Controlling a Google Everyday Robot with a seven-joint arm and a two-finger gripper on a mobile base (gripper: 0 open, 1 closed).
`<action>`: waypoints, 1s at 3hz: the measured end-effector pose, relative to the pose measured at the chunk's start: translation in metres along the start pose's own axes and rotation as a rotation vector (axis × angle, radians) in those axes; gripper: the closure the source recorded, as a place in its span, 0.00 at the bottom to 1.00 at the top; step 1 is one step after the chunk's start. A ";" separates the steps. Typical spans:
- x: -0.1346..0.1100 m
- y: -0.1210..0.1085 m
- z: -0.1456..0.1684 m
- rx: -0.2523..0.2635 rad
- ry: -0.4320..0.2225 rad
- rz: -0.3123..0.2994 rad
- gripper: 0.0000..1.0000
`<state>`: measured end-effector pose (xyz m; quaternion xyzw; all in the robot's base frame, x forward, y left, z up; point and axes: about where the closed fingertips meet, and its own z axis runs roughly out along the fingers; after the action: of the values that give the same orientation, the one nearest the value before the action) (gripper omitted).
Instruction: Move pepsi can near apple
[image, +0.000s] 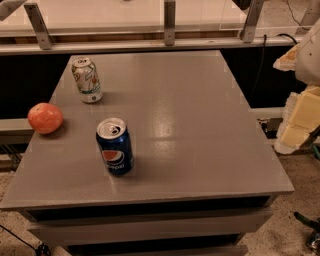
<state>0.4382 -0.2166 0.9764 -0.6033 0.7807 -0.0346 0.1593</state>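
The gripper (298, 119) shows as pale cream, blocky parts under a white arm at the right edge of the view. It is out past the right side of the flat grey desk (200, 125) and above the floor. It is spread wide open. It holds nothing and touches nothing on the desk, and it is well apart from both cans.

The dark blue pepsi can with a silver top (115, 147) stands upright on the front-left part of the desk. Its round red, white and blue logo faces the camera, with white lettering below that reads as "pepsi". The round orange-red apple (45, 118) lies by the desk's left edge, to the left of this can and a little farther back. The two are near each other but do not touch.

A white and green soda can (87, 80) stands upright farther back on the left, behind both. Its label has green and red marks, but the writing cannot be read. A pale rail with grey metal brackets (170, 22) runs behind the desk.
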 end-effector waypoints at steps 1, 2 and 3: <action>0.000 0.000 0.000 0.000 0.000 0.000 0.00; -0.011 -0.001 0.001 0.006 -0.027 -0.016 0.00; -0.046 -0.001 0.015 -0.032 -0.078 -0.076 0.00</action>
<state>0.4539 -0.1710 0.9719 -0.6357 0.7510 -0.0047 0.1785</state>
